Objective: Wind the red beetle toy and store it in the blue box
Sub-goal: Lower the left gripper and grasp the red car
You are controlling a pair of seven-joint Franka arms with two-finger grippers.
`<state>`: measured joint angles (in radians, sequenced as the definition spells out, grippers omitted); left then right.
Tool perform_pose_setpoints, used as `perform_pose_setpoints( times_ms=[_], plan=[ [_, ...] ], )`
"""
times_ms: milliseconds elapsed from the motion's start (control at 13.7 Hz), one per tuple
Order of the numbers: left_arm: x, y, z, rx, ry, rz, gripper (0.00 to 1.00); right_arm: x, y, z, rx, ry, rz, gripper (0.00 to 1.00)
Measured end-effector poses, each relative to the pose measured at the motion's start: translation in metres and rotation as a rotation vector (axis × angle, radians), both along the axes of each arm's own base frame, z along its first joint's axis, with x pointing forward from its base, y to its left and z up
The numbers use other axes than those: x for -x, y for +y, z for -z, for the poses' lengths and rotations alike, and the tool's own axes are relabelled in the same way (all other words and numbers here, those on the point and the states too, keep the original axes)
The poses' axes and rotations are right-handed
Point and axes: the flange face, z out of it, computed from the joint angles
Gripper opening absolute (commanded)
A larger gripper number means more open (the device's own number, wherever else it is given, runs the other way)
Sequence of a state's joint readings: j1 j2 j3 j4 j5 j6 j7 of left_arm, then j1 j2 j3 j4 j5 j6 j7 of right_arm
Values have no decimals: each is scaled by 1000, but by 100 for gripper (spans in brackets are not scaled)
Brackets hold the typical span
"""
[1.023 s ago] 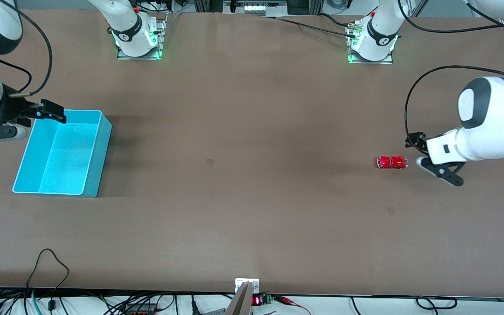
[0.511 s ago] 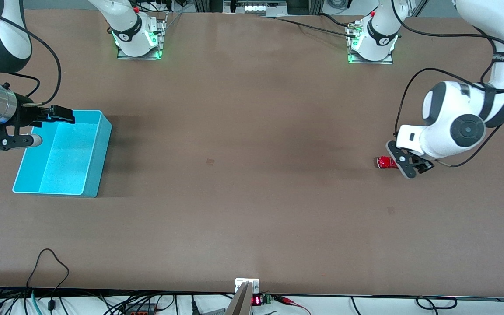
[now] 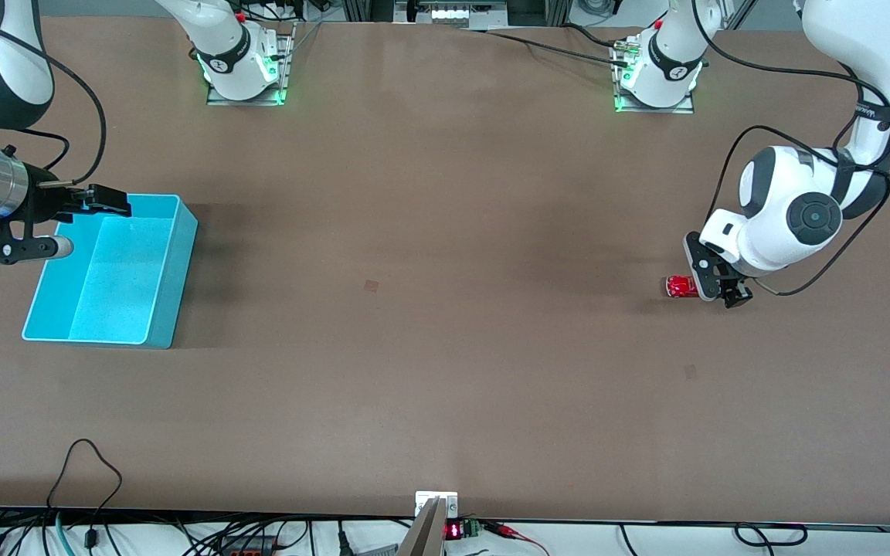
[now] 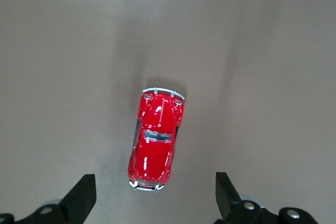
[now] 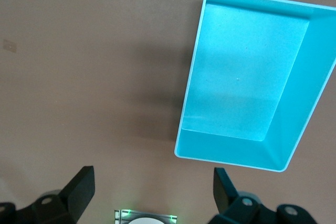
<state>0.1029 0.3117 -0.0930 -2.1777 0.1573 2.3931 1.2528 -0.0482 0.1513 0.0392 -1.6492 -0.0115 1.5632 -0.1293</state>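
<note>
**Approach to the toy: grasp not yet made**

Your left gripper point(image 3: 711, 287) hangs directly over the tiny glossy red beetle-shaped toy car point(image 3: 679, 286), which sits on the bare brown table point(image 3: 445, 347) toward the left arm's end, well apart from the box. In the left wrist view the toy car point(image 4: 155, 141) lies lengthwise between the two dark fingertips point(image 4: 80, 196), which are spread wide, with clear table showing on both sides of the body. Nothing is gripped.

The light cyan-blue rectangular plastic bin point(image 3: 174, 266) stands toward the right arm's end and holds nothing that can be seen. Your right gripper point(image 3: 101, 202) waits over the bin's rim, its fingers spread wide as the right wrist view shows, with the bin point(image 5: 294, 145) below.

Judgement: the step in hand is the pick of the toy; winding and storing are both outstanding. The next move calls for a straight descent so that the fingers straddle the narrow flanks of the body, then a close across its width. The shell looks smooth and rounded, so an off-centre close may let it squirt out or roll on its wheels.
</note>
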Motion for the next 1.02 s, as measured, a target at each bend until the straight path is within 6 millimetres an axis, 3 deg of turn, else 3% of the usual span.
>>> perform_pose_setpoints(
  times_ms=[511,804,1023],
  plan=[
    [6,-3,24,30,-77,130,100,0,4,0,-4,4,-20,100],
    [12,13,44,38,-59,119,100,1,8,0,-4,4,-28,100],
    [14,19,49,40,-55,114,100,1,8,0,-4,5,-28,100]
  ],
)
